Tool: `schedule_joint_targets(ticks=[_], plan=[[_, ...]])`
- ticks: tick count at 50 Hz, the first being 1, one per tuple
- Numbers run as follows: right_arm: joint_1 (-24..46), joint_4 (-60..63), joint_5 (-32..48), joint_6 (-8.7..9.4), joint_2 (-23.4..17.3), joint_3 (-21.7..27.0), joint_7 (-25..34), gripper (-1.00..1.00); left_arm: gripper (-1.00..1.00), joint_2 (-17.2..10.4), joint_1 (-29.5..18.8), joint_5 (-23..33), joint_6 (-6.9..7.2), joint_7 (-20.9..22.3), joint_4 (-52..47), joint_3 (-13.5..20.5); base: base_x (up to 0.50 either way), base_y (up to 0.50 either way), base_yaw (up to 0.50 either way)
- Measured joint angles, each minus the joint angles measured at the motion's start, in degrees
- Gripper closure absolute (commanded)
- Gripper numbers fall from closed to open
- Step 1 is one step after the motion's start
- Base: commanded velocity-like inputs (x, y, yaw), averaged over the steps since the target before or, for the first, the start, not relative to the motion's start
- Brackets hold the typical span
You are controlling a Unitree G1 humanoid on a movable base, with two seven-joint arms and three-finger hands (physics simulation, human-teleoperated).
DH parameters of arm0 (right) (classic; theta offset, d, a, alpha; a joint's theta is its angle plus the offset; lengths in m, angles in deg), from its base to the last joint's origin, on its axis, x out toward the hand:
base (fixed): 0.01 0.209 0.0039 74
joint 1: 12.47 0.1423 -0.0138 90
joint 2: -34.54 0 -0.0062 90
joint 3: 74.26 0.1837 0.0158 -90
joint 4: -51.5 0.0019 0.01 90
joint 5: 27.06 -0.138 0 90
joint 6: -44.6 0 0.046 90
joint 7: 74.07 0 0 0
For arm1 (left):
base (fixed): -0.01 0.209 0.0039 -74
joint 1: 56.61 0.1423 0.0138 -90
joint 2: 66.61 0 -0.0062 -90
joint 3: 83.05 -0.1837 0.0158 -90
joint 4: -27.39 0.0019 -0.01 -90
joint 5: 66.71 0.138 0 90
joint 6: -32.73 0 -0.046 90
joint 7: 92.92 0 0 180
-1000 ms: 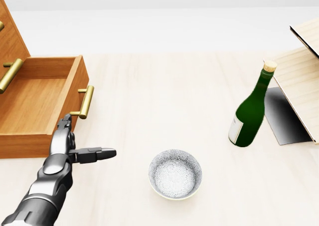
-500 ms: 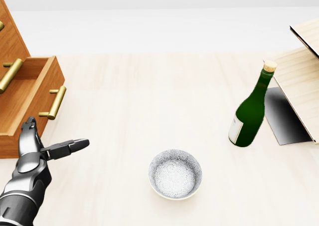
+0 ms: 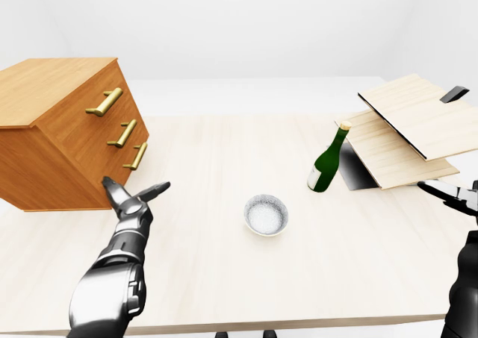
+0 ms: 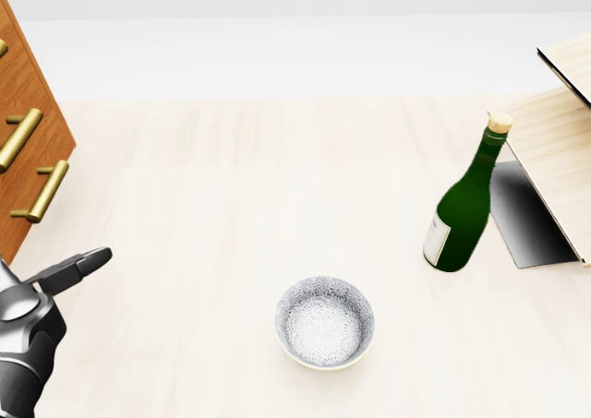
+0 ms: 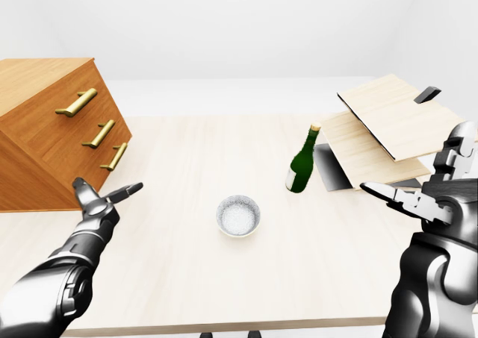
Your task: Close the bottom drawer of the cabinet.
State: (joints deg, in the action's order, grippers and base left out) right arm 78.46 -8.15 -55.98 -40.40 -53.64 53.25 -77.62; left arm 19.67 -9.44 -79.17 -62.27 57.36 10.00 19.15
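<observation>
The wooden cabinet (image 3: 67, 133) stands at the left of the table with three brass handles. Its bottom drawer (image 3: 136, 157) sits flush with the cabinet face, its brass handle (image 4: 37, 193) showing at the left of the head view. My left hand (image 3: 133, 198) is open, fingers spread, just below and right of the bottom drawer, touching its front. My right hand (image 5: 418, 200) is open and empty at the right edge, over the table's right side.
A patterned bowl (image 4: 325, 322) sits mid-table. A green corked bottle (image 4: 464, 202) stands right of it. Light wooden boards (image 3: 407, 129) lean stacked over a dark block at the right. The table (image 3: 224, 278) has a light wood top.
The bottom drawer has slid in from wide open to flush with the cabinet. My left hand has moved left with it and drawn down toward the view's corner.
</observation>
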Motion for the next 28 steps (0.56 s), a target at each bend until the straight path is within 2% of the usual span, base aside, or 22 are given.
schedule_joint_targets(ticks=[13, 28], plan=[[0.0, -0.1, -0.1, 0.0, 0.0, 0.0, 0.0, -1.0, -1.0, 0.0, 0.6, 0.0, 0.0, -0.2, -0.9, 0.2, 0.0, 0.0, 0.0], [-0.1, 0.0, -0.2, 0.0, 0.0, 0.2, 0.1, -1.0, -1.0, 0.3, 0.0, -2.6, 0.0, -0.2, -1.3, 0.9, 0.0, 0.0, 0.0]])
